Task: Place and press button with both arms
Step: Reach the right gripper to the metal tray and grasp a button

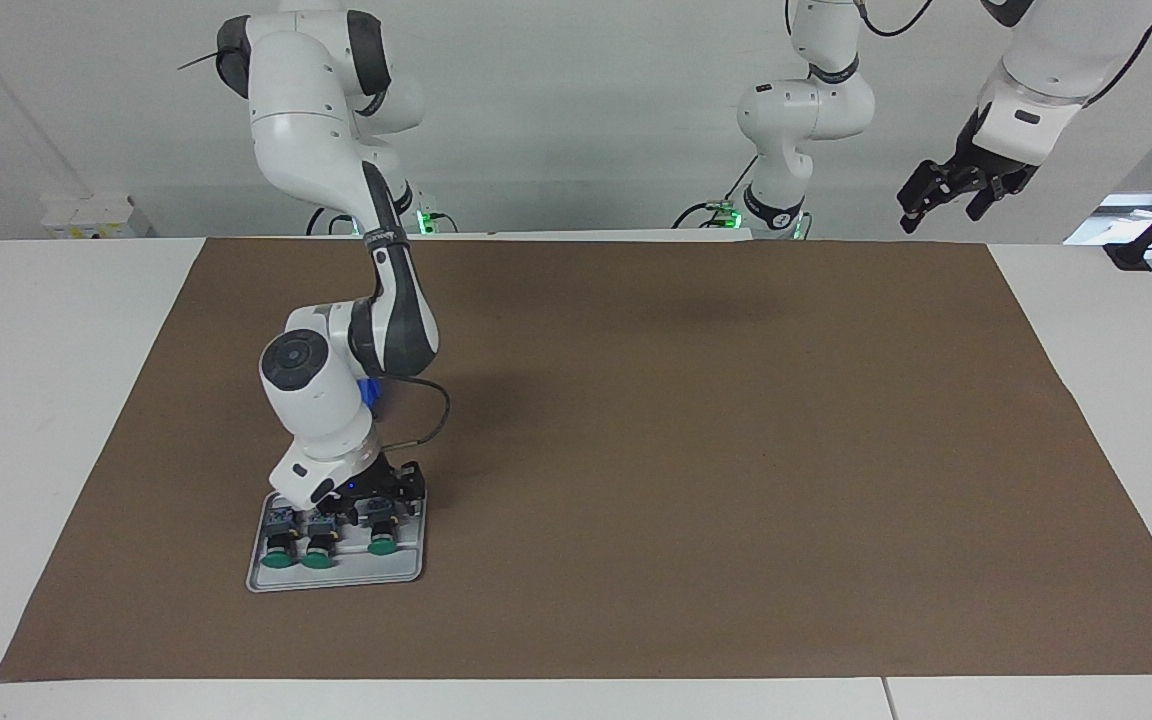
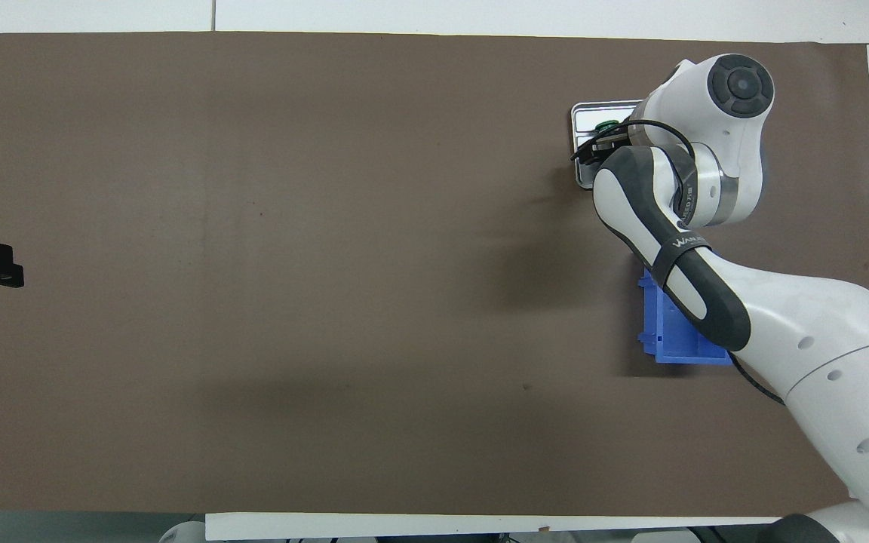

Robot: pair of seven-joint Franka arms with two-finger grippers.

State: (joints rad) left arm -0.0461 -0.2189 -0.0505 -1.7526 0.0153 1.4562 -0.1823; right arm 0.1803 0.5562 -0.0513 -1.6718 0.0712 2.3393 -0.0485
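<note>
Three green-capped buttons lie in a grey tray [image 1: 336, 580] toward the right arm's end of the table. Two sit side by side [image 1: 283, 545] [image 1: 318, 545]. The third button [image 1: 383, 533] lies apart, toward the left arm's end of the tray. My right gripper [image 1: 381, 503] is down at the tray, over the rear of that third button. Whether it touches the button I cannot tell. In the overhead view the right gripper [image 2: 600, 143] and arm cover most of the tray [image 2: 581, 113], and one green cap [image 2: 606, 124] shows. My left gripper [image 1: 961, 190] waits open, raised over the table's left-arm end.
A blue bin [image 2: 676, 332] stands nearer to the robots than the tray, partly under the right arm; only a sliver of the bin [image 1: 369, 392] shows in the facing view. Two slimmer white arms with green-lit bases [image 1: 776, 215] stand at the robots' edge. Brown mat [image 1: 686, 450] covers the table.
</note>
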